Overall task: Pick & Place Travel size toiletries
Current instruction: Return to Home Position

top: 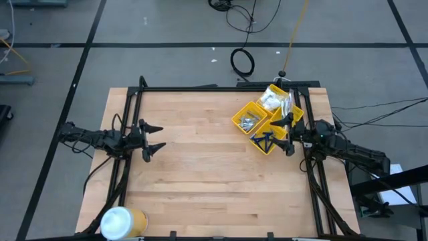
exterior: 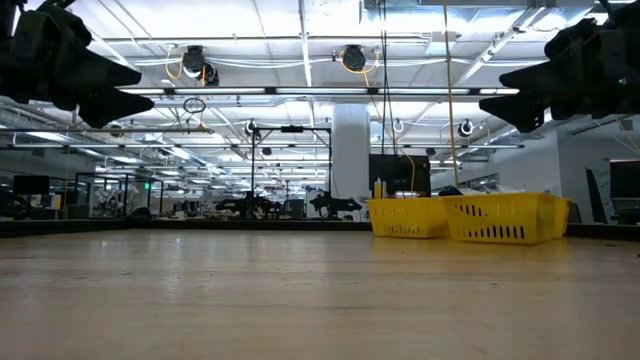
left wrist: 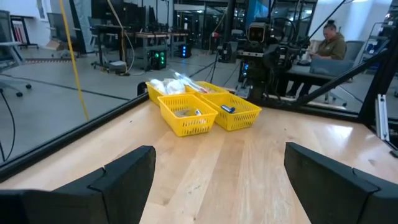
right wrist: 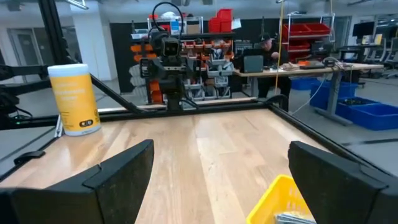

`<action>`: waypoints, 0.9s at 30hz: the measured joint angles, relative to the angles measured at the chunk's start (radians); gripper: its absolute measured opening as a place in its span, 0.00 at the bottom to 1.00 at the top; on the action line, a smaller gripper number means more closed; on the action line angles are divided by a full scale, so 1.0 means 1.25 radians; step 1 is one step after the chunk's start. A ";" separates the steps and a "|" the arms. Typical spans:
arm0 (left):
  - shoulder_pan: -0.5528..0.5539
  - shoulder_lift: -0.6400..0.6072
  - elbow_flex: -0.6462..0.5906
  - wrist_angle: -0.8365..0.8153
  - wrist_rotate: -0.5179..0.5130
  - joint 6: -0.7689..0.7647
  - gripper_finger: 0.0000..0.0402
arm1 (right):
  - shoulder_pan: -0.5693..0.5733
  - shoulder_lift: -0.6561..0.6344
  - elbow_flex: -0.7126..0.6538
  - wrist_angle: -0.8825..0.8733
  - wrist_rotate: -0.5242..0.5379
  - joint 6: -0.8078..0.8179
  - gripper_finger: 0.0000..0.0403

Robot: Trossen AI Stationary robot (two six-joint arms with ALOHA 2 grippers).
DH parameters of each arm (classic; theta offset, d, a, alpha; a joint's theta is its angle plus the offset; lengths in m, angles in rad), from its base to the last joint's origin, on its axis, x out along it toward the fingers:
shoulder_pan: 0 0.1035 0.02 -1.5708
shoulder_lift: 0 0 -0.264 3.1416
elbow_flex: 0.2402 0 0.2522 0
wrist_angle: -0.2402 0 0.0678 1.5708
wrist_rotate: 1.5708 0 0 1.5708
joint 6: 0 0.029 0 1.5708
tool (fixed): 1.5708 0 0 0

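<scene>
The right claw (top: 288,136) hangs just beside the yellow bin (top: 234,120), its jaws apart and empty. The left claw (top: 156,137), also spread, hovers well apart from that bin.

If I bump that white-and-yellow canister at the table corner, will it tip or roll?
The canister stands upright, taller than wide, so a push high up would probably tip it. Its round body would then likely roll, and it sits near the table edge, so it might go off. Weight can't be judged.
</scene>
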 joint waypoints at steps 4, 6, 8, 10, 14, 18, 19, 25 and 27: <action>0.000 0.000 0.000 0.000 0.000 -0.003 0.87 | 0.000 0.014 0.000 0.000 0.000 0.045 0.89; 0.000 0.000 0.000 0.000 0.000 -0.001 0.87 | 0.000 0.020 -0.001 0.005 -0.001 0.067 0.89; 0.000 0.000 0.000 0.001 0.000 -0.001 0.87 | 0.000 0.024 -0.001 0.010 -0.002 0.069 0.89; 0.000 0.000 0.000 0.000 0.000 -0.001 0.87 | 0.000 0.024 -0.001 0.012 -0.002 0.070 0.89; 0.000 0.000 0.000 0.001 0.000 -0.002 0.87 | 0.000 0.024 -0.001 0.013 -0.002 0.070 0.89; 0.000 0.000 0.000 0.001 0.000 -0.002 0.87 | 0.000 0.024 -0.001 0.014 -0.002 0.070 0.89; 0.000 0.000 0.000 0.001 0.000 -0.002 0.87 | 0.000 0.024 -0.001 0.015 -0.002 0.070 0.89; 0.000 0.000 0.000 0.001 0.000 -0.002 0.87 | 0.000 0.024 -0.002 0.016 -0.002 0.070 0.89; 0.000 0.000 0.000 0.001 0.000 -0.002 0.87 | 0.000 0.024 -0.002 0.016 -0.002 0.070 0.89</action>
